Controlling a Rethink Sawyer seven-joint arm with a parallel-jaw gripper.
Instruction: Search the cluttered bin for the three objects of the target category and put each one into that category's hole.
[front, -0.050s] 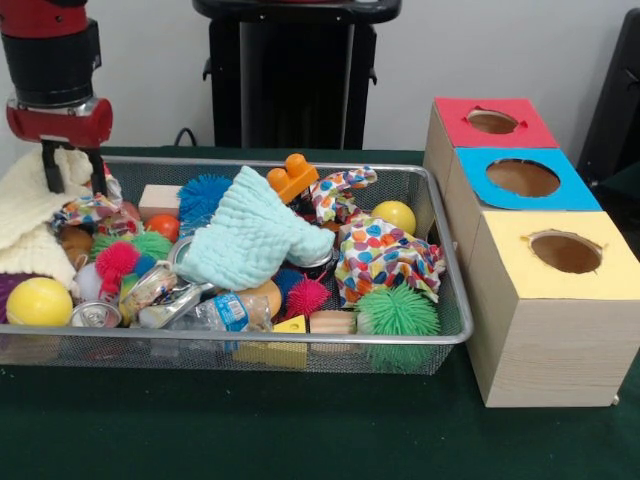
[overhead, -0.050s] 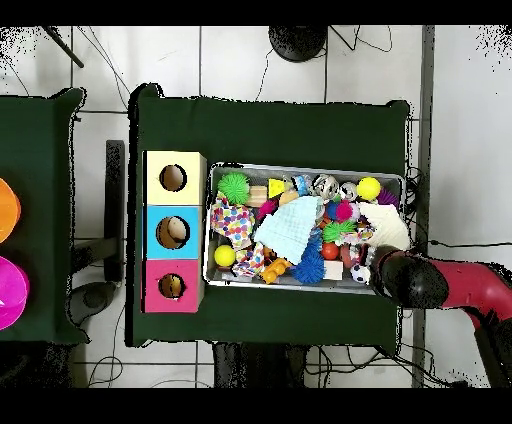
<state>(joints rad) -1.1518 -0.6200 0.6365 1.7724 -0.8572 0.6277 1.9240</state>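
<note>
The gripper (front, -0.050s: 72, 170) hangs over the far corner of the wire bin (front, -0.050s: 440, 335), its two black fingers (front, -0.050s: 50, 165) spread apart around part of a cream cloth (front, -0.050s: 25, 205) draped over the rim. Well away from it, past the heap of balls, cans and a pale green cloth (front, -0.050s: 250, 238), stand three wooden boxes in a row beside the bin's other end. Their tops are red (front, -0.050s: 493, 122), blue (front, -0.050s: 523, 178) and yellow (front, -0.050s: 565, 252), each with a round hole facing up.
</note>
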